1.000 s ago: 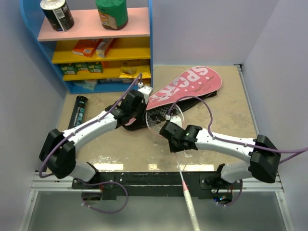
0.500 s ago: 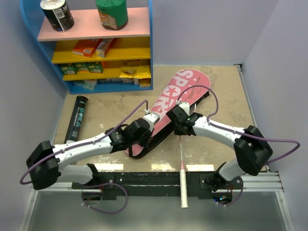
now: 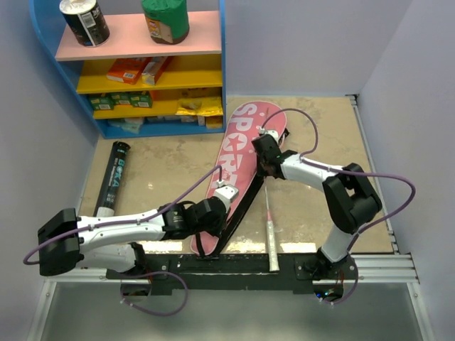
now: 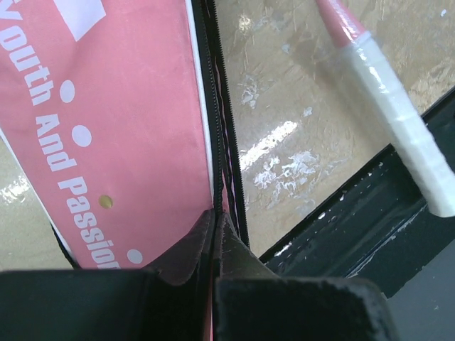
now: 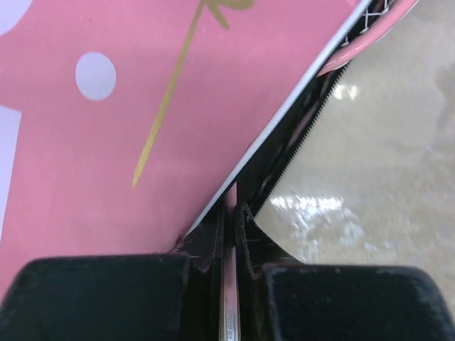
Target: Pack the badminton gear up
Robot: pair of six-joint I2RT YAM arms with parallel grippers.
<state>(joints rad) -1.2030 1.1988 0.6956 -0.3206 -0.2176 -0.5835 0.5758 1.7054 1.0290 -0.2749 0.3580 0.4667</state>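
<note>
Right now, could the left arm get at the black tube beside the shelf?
Probably yes, once freed: the left hand is shut on the pink cover. The black tube lies uncovered on that arm's side, nothing between.

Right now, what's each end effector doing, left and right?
Left end effector: closed, pinching the black zipper edge of the pink racket-shaped fabric cover.
Right end effector: closed on the badminton racket's shaft.
</note>
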